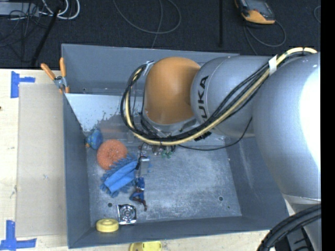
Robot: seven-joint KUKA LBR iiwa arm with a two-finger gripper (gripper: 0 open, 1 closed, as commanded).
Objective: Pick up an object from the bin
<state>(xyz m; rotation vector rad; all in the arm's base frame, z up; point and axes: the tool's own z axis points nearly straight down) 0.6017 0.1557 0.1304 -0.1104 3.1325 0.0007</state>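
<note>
One crumpled blue cloth (121, 178) touches a fuzzy orange ball (111, 153), beside the claw (142, 164); its spread I cannot tell.

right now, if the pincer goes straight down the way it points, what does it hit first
Most likely the right end of the blue crumpled piece, just under the pincer and next to the orange scouring ball. Depth is unclear from above, so it might slip past onto the bin floor.

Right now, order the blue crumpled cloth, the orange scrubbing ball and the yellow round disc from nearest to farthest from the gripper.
1. Blue crumpled cloth, just below-left of the gripper.
2. Orange scrubbing ball, farther left.
3. Yellow round disc, bin's lower-left corner.
</note>
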